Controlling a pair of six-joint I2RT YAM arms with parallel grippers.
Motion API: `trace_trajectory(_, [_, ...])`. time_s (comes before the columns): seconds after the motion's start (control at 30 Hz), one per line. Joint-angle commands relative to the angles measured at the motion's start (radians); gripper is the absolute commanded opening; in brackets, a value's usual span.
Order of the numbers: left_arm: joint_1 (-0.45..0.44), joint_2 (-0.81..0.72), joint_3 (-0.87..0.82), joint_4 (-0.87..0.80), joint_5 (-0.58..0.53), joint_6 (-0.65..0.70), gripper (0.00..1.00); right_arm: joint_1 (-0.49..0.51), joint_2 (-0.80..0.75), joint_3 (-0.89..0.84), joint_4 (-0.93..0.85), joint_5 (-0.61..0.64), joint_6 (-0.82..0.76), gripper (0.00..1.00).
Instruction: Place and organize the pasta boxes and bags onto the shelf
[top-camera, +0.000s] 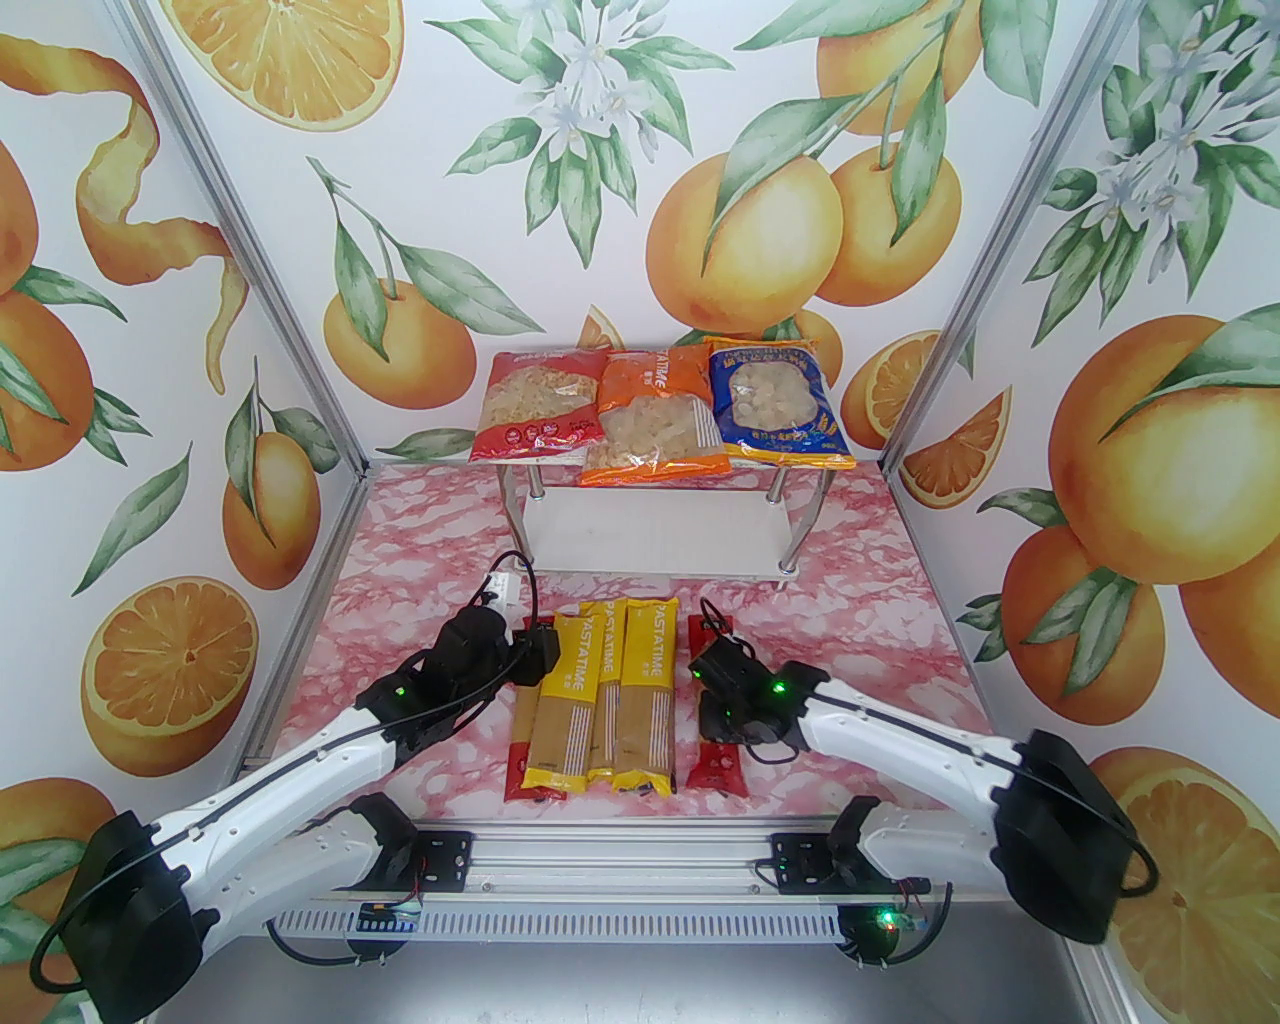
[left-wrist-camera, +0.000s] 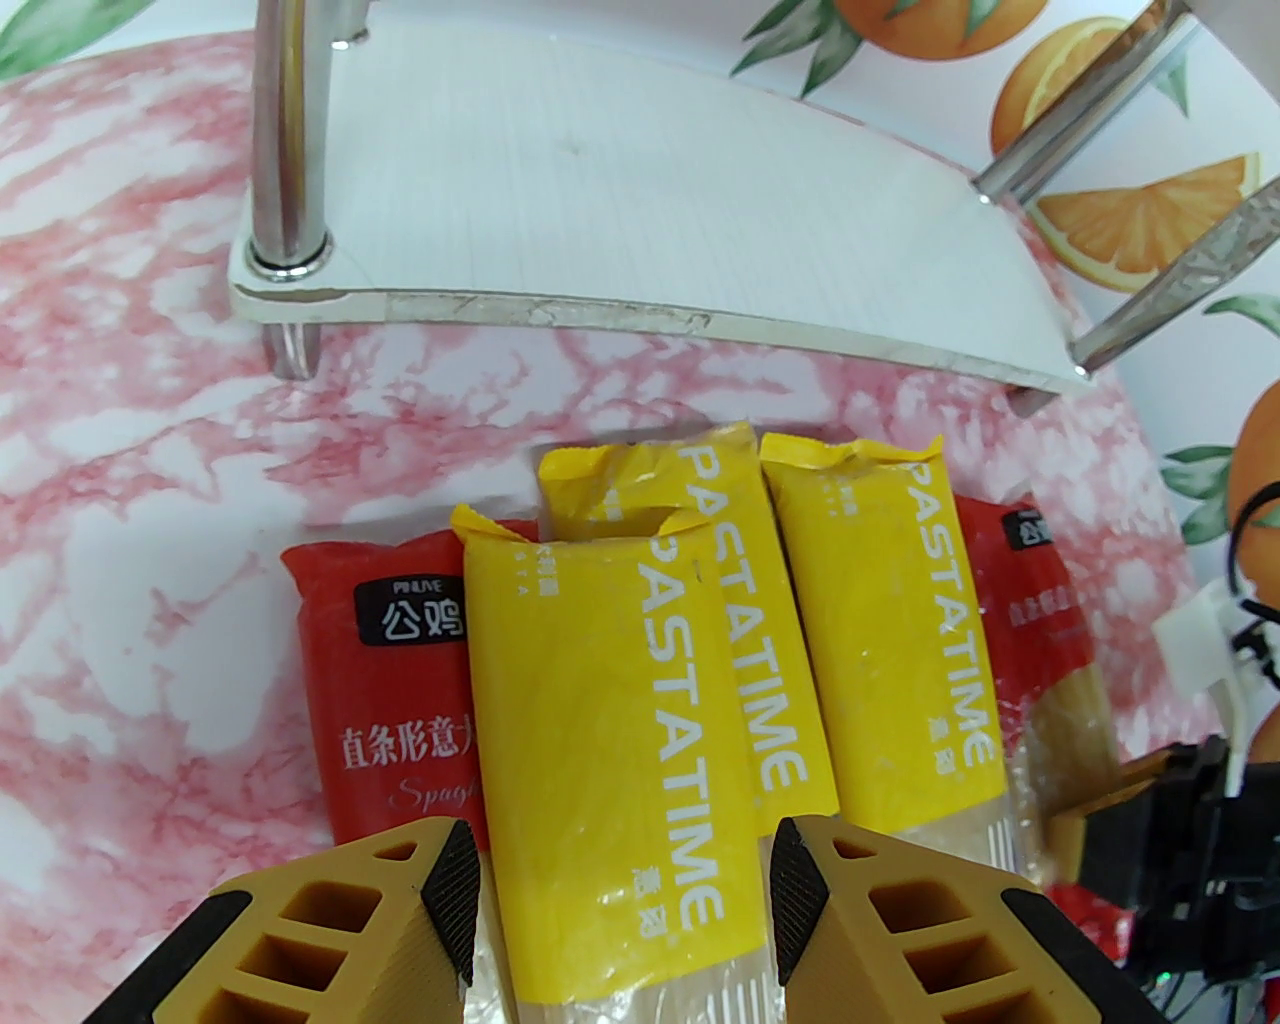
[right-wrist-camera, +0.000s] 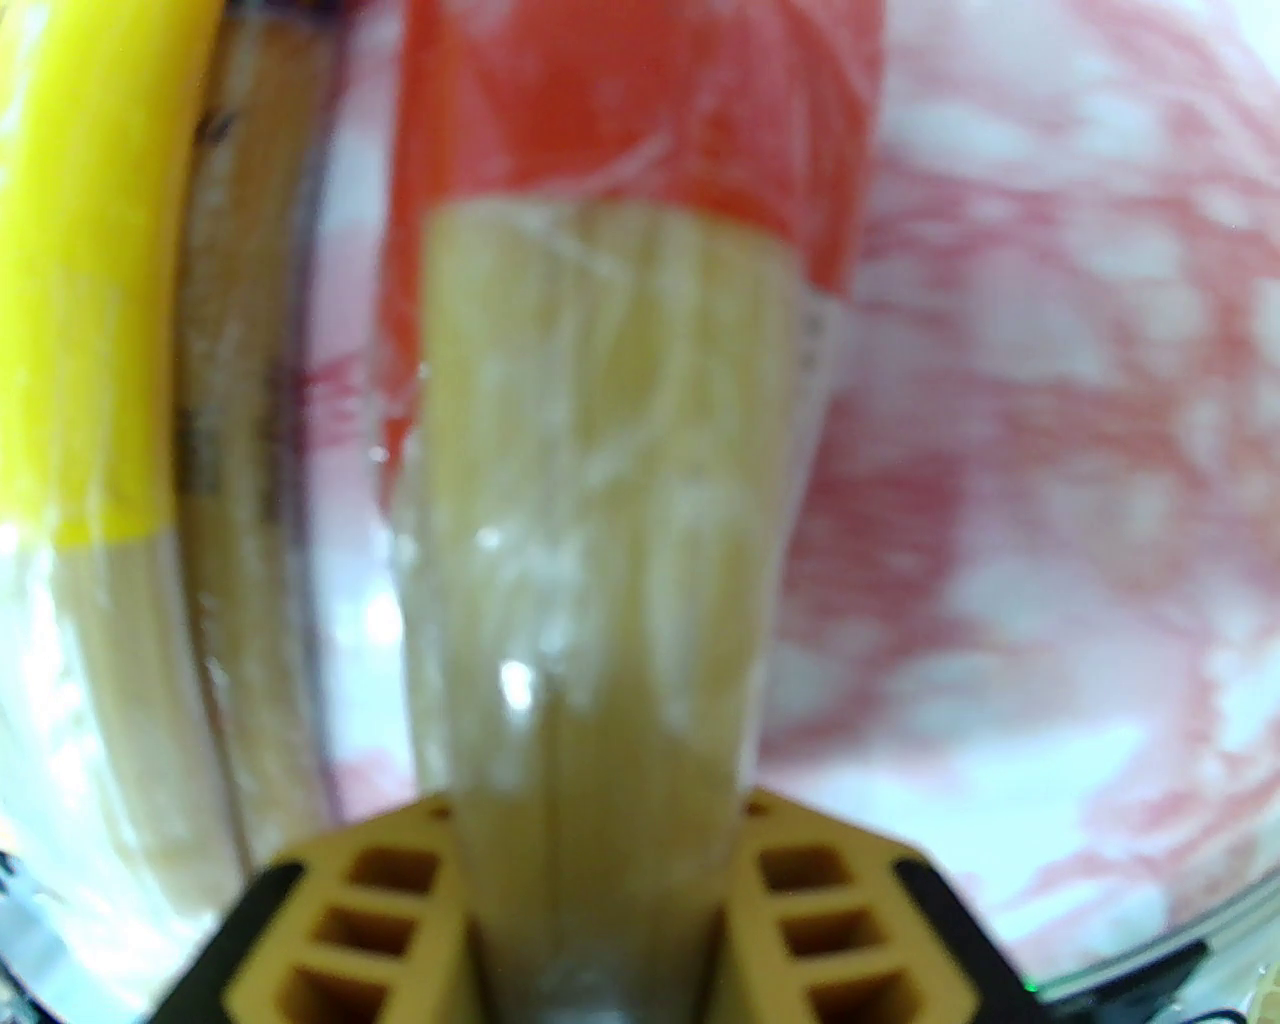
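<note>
Three wide pillow bags (top-camera: 655, 415) are on the white chrome-legged shelf (top-camera: 650, 530), long spaghetti packs (top-camera: 645, 690) remain; left gripper (left-wrist-camera: 625, 860) gapes around a yellow pack (left-wrist-camera: 610, 720), right gripper (right-wrist-camera: 600, 830) clamps a red pack (right-wrist-camera: 600, 480).

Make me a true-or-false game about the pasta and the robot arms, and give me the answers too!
1. A red bag, an orange bag and a blue bag lie on top of the shelf. True.
2. The blue bag is in the middle of the three. False: the orange bag is in the middle, and the blue bag is on the right.
3. The spaghetti packs lie on the table in front of the shelf. True.
4. The right gripper has a red pack between its fingers. True.
5. The left gripper is shut tight. False: its fingers stand open, one on each side of a yellow pack.
</note>
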Motion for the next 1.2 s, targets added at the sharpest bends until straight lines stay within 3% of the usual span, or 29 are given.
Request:
trace_trajectory(0.0, [0.009,0.026,0.008,0.042,0.021,0.017,0.53,0.0,-0.084,0.089,-0.039,0.161,-0.043,0.0])
trace_trajectory(0.23, [0.013,0.07,0.033,0.053,0.026,0.019,0.53,-0.029,-0.124,0.167,-0.062,0.255,-0.135,0.0])
trace_trajectory(0.4, [0.014,0.084,0.039,0.056,0.028,0.017,0.53,-0.089,-0.071,0.149,-0.028,0.161,-0.167,0.0])
trace_trajectory(0.6, [0.014,0.086,0.035,0.052,0.029,0.01,0.53,-0.091,0.017,0.034,0.137,0.094,-0.14,0.0])
trace_trajectory(0.9, [0.014,0.071,0.033,0.029,0.017,0.01,0.53,-0.098,0.143,0.022,0.147,0.114,-0.122,0.0])
trace_trajectory(1.0, [0.014,0.068,0.029,0.023,0.017,0.01,0.53,-0.105,0.178,0.018,0.145,0.091,-0.116,0.25])
trace_trajectory(1.17, [0.014,0.066,0.026,0.021,0.014,0.009,0.53,-0.105,0.223,0.009,0.162,0.043,-0.108,0.52])
